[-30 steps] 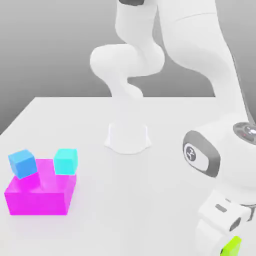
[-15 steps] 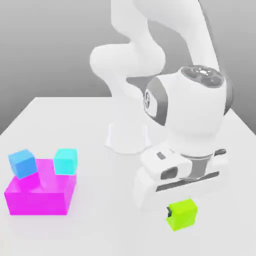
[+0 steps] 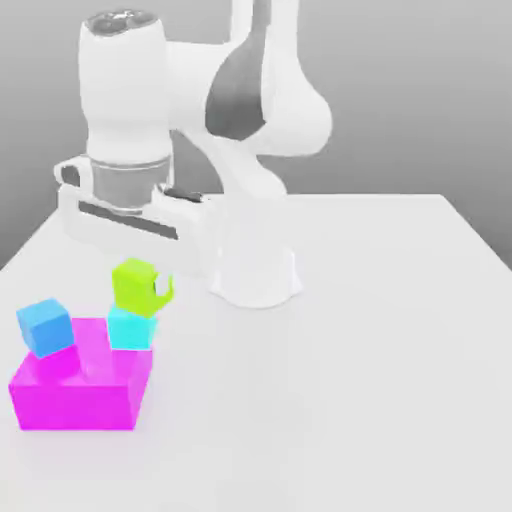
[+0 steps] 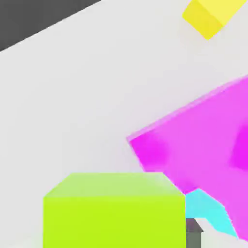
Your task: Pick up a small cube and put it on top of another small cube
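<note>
Gripper (image 3: pixel 140 288) clenched on lime cube (image 3: pixel 135 285), pointing down from the white hand above; lime hook-like shape (image 3: pixel 165 288) visible at cube's side toward the exterior view's right. One finger (image 4: pixel 193 231) seen dark beside lime cube (image 4: pixel 115 213) in the hand view. Lime cube tilted slightly, held in the air directly over cyan cube (image 3: pixel 131 328), bottom edge looking in contact with or just above cyan's top; cannot tell which. Cyan cube (image 4: pixel 208 213) peeking out from behind lime cube in the hand view, pressed against magenta block (image 4: pixel 198 145).

Cyan cube touching magenta block (image 3: pixel 80 390) at its far corner toward the exterior view's right, upright, partly overlapping block's top edge. Blue cube (image 3: pixel 45 327) tilted at block's far corner toward the exterior view's left, apart from cyan cube. Magenta block much bigger than all three cubes, flat on white table (image 3: pixel 350 400), near the exterior view's left edge.

Yellow cube (image 4: pixel 210 15) lying on table in the hand view, well apart from magenta block.

White arm reaching over from round base (image 3: pixel 255 275) at table's middle, wrist housing above gripper, well toward the exterior view's left. Grey backdrop behind table.
</note>
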